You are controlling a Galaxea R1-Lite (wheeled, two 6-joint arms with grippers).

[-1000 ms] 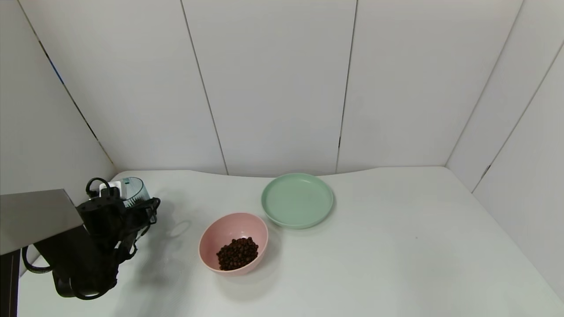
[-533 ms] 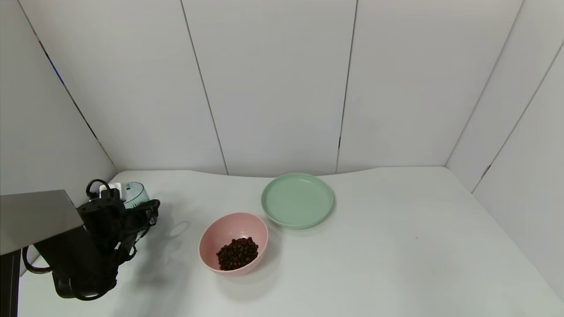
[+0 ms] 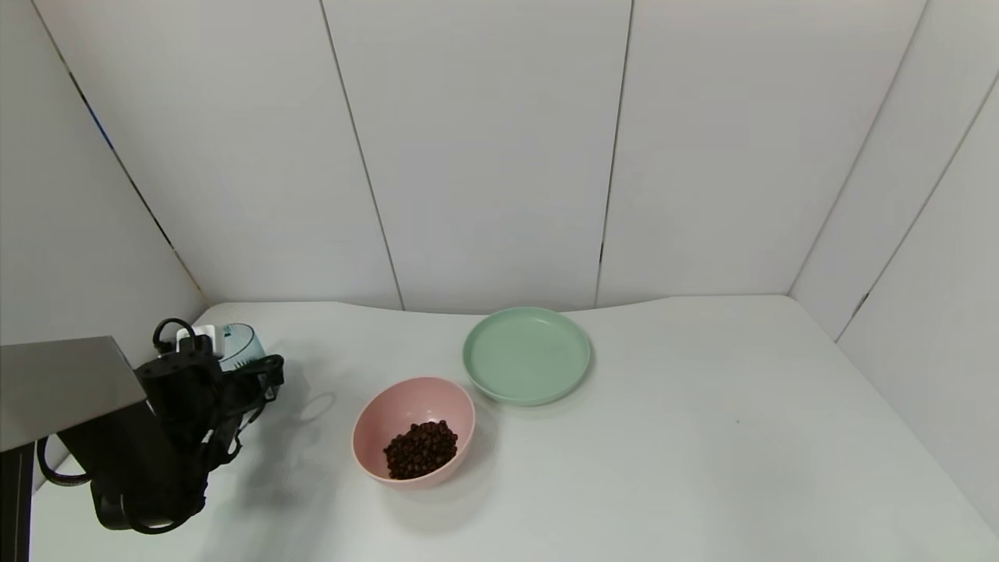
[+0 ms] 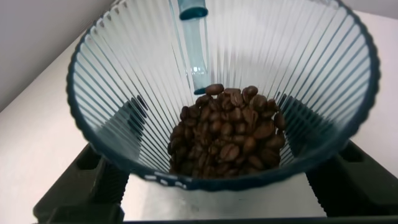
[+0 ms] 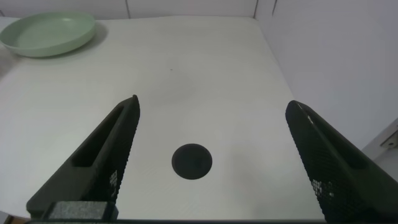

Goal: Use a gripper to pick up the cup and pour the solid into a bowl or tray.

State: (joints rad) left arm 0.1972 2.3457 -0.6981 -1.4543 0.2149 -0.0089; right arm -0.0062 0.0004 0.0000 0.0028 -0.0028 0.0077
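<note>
Cup (image 3: 237, 344) at left edge of head view, lower than a second ago, pinched in my left gripper (image 3: 234, 373), beans (image 4: 227, 134) inside. Pink bowl (image 3: 413, 432) centre-frame, unchanged. Right gripper (image 5: 211, 158) spread.

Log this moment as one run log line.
left pincer: shut on cup, coffee beans inside | pink bowl: holds beans | right pincer: open, idle over table

You had the cup (image 3: 236, 344) at the table's (image 3: 663, 437) far left, behind the left gripper (image 3: 248, 390). The bowl (image 3: 413, 432) sat centre, solid (image 3: 421, 449) in it. The plate (image 3: 527, 355) lay just behind, to its right.
</note>
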